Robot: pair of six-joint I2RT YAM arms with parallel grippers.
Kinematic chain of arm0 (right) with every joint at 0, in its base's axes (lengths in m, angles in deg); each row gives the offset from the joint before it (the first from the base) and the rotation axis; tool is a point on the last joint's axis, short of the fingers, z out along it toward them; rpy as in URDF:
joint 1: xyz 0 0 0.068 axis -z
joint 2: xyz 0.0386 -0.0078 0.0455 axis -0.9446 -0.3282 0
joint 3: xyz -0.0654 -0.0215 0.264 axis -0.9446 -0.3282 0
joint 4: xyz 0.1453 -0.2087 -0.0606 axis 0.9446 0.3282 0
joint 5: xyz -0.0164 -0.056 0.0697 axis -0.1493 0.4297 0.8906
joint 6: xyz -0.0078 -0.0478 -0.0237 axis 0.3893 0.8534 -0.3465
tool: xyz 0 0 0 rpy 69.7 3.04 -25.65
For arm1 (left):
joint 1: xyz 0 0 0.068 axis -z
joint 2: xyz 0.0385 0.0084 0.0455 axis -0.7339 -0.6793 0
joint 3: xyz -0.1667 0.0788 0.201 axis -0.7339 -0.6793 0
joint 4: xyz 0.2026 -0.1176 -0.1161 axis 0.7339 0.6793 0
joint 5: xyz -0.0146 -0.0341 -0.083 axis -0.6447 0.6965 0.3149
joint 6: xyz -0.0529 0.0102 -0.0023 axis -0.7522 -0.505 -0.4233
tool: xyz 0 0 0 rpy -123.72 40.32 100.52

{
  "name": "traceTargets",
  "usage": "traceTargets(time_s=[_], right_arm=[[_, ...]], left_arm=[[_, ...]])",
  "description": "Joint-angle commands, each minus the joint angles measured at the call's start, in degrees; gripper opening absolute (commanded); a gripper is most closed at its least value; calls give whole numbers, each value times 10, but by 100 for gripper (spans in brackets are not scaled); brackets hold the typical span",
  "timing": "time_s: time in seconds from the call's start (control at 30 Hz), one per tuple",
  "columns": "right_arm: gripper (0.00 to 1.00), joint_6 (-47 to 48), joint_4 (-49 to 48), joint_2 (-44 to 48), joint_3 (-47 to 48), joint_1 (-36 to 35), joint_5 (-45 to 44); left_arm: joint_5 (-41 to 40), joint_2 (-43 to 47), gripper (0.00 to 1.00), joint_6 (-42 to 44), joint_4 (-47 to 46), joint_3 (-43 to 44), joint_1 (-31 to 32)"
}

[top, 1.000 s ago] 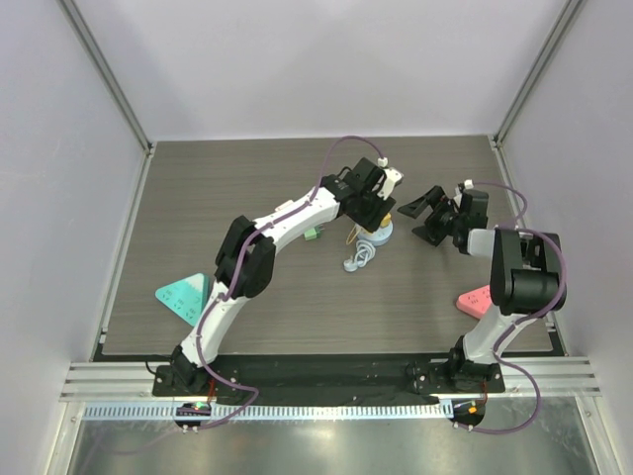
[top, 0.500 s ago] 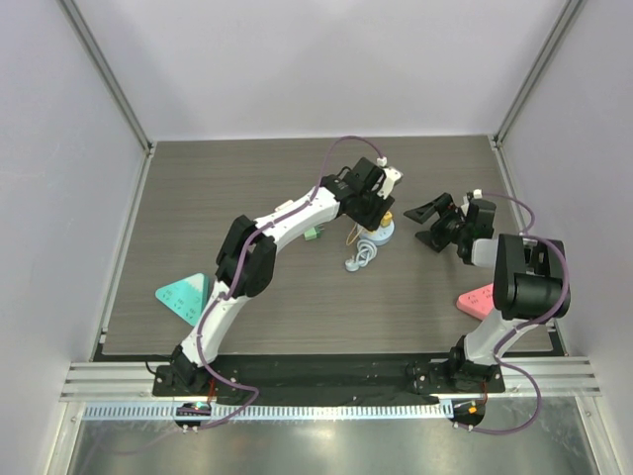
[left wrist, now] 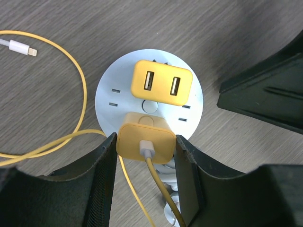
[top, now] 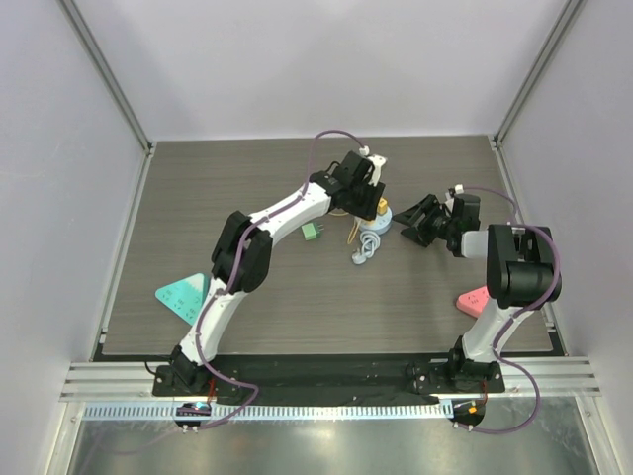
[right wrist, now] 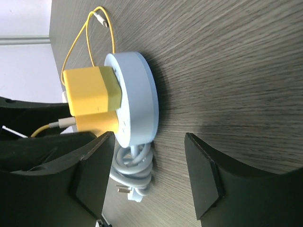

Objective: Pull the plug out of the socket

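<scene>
Left pincer is clamped on the yellow plug, one finger pressed to each side of it, the plug's body filling the gap between them; the plug sits seated in the round white socket, which lies just ahead of and under the fingertips; a second yellow adapter with two USB ports stands just beyond the held plug, untouched; the yellow cable runs out of the plug toward the wrist and loops away to one side, ending in a small white connector; right pincer is part-way open and holds nothing, the socket disc just ahead of its tips, the coiled white cord between its fingers; so the grip looks made and the pull not yet done; next, I'd judge, the right must pin the disc down while the left draws straight up, or the whole socket lifts with it; no brand, label or lettering is legible on plug, adapter or socket
</scene>
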Motion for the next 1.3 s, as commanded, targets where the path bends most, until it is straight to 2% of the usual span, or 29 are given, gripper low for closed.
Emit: traceTargets(time_s=[0.0,0.37,0.83,1.13,1.27], right_arm=[[67,10,-12,15,13,-3,11],[64,-9,-58,-22,30,-34,36],[57,3,-38,-46,48,-34,29],[36,0,-32,-52,52,-34,22],[20,3,-26,-54,55,-33,19]], left_arm=[[9,29,0,-32,-29,-10,-7],[53,49,0,-61,-66,-34,-9],[101,68,0,-102,-108,-70,-8],[115,70,0,-123,-124,-74,-3],[78,75,0,-125,-112,-72,5]])
